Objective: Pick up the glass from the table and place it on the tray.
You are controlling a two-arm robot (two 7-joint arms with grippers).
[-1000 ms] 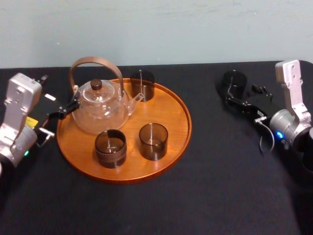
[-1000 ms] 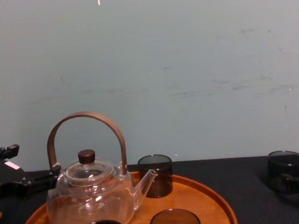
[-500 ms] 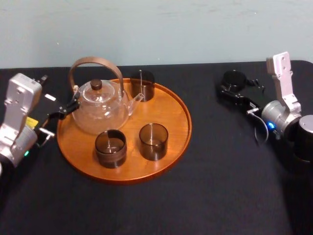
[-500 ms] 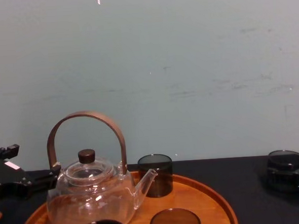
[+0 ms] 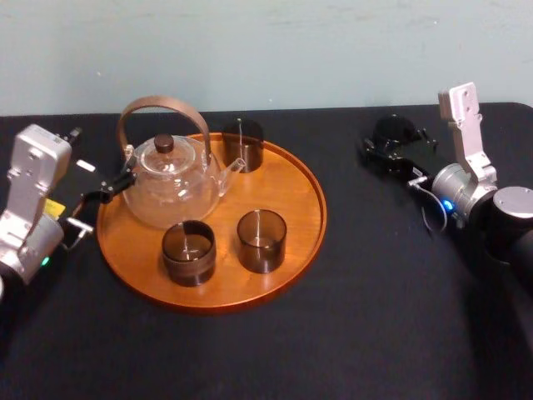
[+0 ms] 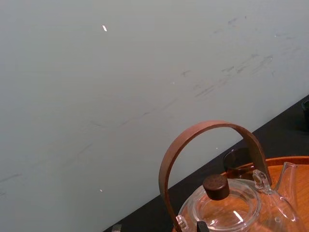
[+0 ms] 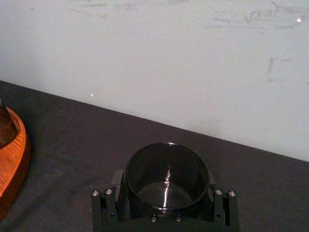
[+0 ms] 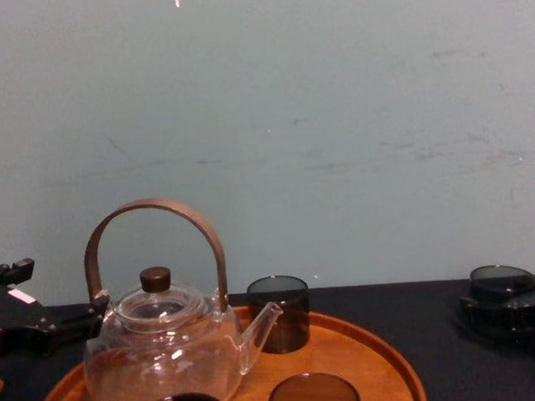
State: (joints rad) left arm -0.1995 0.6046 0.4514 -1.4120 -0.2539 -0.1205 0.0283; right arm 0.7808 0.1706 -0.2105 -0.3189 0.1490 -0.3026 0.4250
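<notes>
My head camera looks steeply down on the whole tray (image 5: 293,182) and table (image 5: 375,317). My chest camera sits low, facing the wall (image 8: 335,114) across the tray. My left wrist camera is close behind the teapot (image 6: 229,212), my right behind the glass (image 7: 167,176); all four catch the tray.

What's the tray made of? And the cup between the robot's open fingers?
The round orange-brown tray looks like smooth wood, maybe varnished: warm colour, soft sheen. The dark cup between the right gripper's open fingers looks like smoky glass: shiny and see-through.
</notes>
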